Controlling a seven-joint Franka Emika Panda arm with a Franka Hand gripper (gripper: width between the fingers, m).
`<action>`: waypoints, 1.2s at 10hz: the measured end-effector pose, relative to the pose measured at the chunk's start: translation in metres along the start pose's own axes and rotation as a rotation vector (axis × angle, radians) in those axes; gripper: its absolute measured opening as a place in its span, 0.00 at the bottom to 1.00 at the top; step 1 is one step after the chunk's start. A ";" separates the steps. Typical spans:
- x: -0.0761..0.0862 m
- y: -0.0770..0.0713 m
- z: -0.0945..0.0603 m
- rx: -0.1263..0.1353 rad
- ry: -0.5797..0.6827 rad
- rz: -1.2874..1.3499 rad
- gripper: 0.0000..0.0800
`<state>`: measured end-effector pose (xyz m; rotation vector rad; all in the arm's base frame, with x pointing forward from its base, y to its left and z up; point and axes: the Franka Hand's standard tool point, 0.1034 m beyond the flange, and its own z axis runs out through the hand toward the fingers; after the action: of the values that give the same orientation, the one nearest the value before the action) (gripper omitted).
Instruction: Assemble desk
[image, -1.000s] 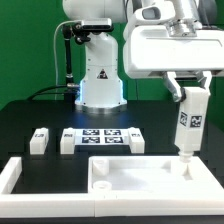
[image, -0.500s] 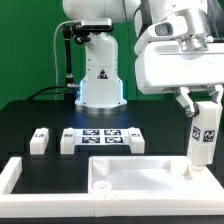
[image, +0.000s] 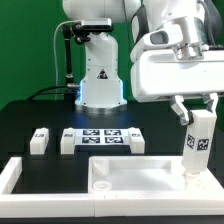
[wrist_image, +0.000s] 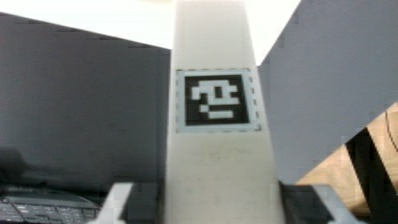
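Observation:
My gripper (image: 197, 110) is shut on a white leg (image: 196, 143) that carries a square tag and hangs nearly upright, slightly tilted. The leg's lower end is at the near corner of the desk top (image: 128, 162) on the exterior view's right; whether they touch I cannot tell. The desk top is a wide white tray with a raised rim. In the wrist view the leg (wrist_image: 217, 150) fills the middle, with the gripper (wrist_image: 217, 205) and its dark fingers (wrist_image: 135, 205) pressed against both sides. Three more legs lie behind the top: one (image: 39, 140), a second (image: 68, 141), a third (image: 137, 140).
The marker board (image: 102, 137) lies flat between the loose legs. A long low white border frame (image: 14, 177) runs along the exterior view's left and the front edge. The robot's white base (image: 100, 78) stands at the back on the black table.
The held leg swung toward the exterior view's right with more tilt, then came back slightly and a little lower. The grip stayed the same; nothing else moved.

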<state>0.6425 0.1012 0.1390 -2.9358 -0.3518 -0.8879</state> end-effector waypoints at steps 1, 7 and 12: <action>-0.002 -0.001 0.002 0.001 -0.004 0.000 0.36; -0.007 -0.008 0.008 0.007 -0.008 -0.007 0.36; -0.014 -0.008 0.016 0.002 0.013 -0.006 0.36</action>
<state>0.6379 0.1083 0.1179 -2.9267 -0.3613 -0.9067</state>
